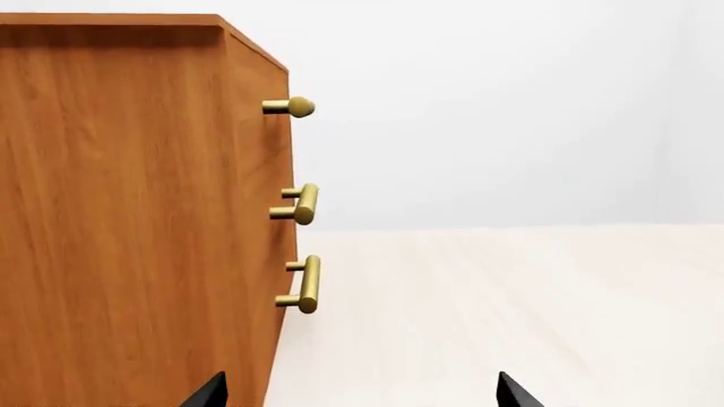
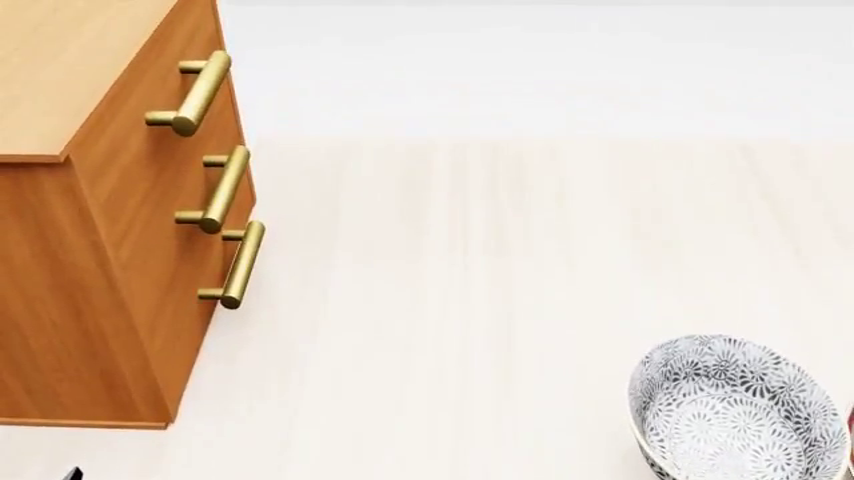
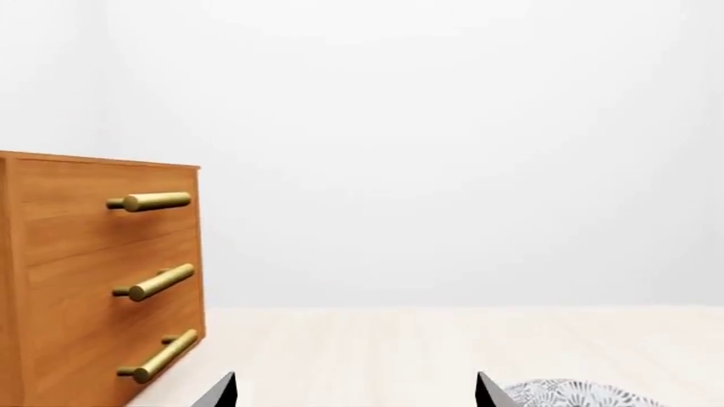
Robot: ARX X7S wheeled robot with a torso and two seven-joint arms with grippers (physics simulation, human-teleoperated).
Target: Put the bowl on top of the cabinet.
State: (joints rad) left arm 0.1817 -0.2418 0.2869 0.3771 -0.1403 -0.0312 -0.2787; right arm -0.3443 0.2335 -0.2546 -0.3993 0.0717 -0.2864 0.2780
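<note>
The bowl (image 2: 734,410), deep and white with a dense grey-blue floral pattern, rests upright on the pale surface at the head view's lower right; its rim (image 3: 577,393) also peeks in beside one fingertip in the right wrist view. The orange-brown cabinet (image 2: 107,250) with three brass bar handles stands at the left, its lighter top (image 2: 67,70) bare. My left gripper (image 1: 359,392) is open, close to the cabinet's side (image 1: 125,220), nothing between its fingertips. My right gripper (image 3: 355,392) is open too, empty, with the bowl just beside it.
A sliver of red (image 2: 849,420) shows at the head view's right edge, next to the bowl. A pale wood-grain surface (image 2: 467,300) stretches between cabinet and bowl. A plain white wall (image 3: 453,153) stands behind.
</note>
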